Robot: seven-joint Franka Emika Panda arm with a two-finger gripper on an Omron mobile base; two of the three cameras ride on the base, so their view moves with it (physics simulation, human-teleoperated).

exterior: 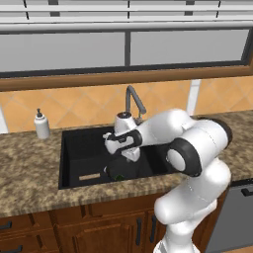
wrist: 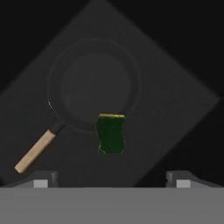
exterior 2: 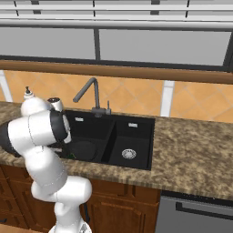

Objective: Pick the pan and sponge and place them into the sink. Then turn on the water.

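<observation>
Where brown granite counter (exterior: 29,173) meets tan tiles (exterior: 84,106), black sink (exterior: 74,148) sits.

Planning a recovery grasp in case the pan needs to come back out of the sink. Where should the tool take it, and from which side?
Grip the pan by its wooden handle, coming straight down from above. The pan lies flat on the sink floor, and the handle is straight, narrow and juts clear of the rim, with the sponge overlapping the edge near its base. Span the tool across the handle's width; the round rim is probably too wide.
</observation>
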